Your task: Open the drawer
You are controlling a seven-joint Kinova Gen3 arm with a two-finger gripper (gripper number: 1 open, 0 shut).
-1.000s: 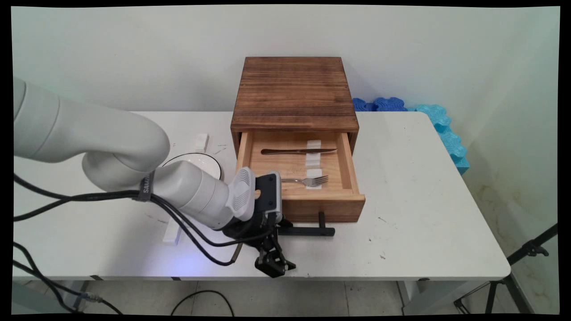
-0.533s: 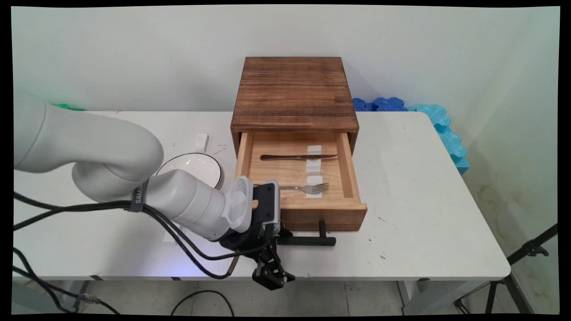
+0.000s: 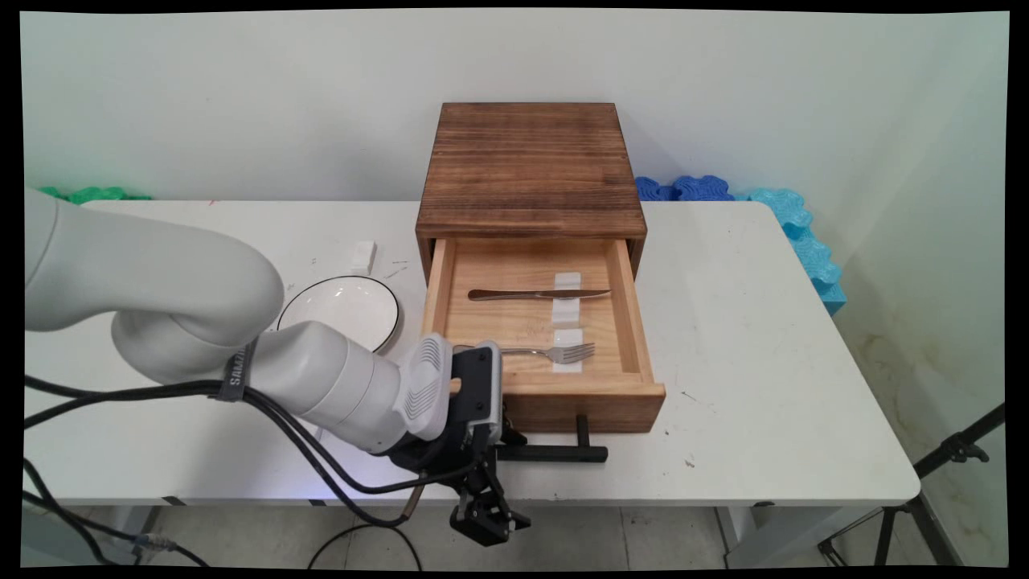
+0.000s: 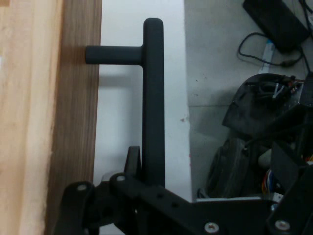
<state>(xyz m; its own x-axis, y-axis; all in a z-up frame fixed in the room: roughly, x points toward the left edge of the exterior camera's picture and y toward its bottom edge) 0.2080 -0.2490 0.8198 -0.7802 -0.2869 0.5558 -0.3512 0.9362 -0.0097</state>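
The drawer (image 3: 537, 338) of the dark wooden cabinet (image 3: 529, 165) is seen drawn further out toward the near edge of the white bench (image 3: 764, 386) than a second ago, its front panel having come forward and lower in the main view with each frame. The black bar handle (image 3: 555, 453) on the drawer front is clasped at its left end by the gripper (image 3: 492, 450), whose fingers (image 4: 133, 164) are clenched around the bar; in the hand view one slim finger is seen pressed against the side of the handle (image 4: 153, 103), between the bar and the drawer front (image 4: 73, 122), while the other finger is hidden behind the bar. The arm has been carried toward the near edge along with the drawer, so that more of the white bowl (image 3: 342, 310) with the dark rim, left of the drawer, is uncovered. Inside the drawer, a knife (image 3: 537, 294) lies across the rear part and a fork (image 3: 555, 351) across the front part, both resting on a row of small white blocks (image 3: 567, 314); they have travelled with the drawer and keep their places in it. A small white block (image 3: 363, 256) rests on the bench behind the bowl. Blue foam pieces (image 3: 756, 205) stand along the far right edge of the bench, unmoved.
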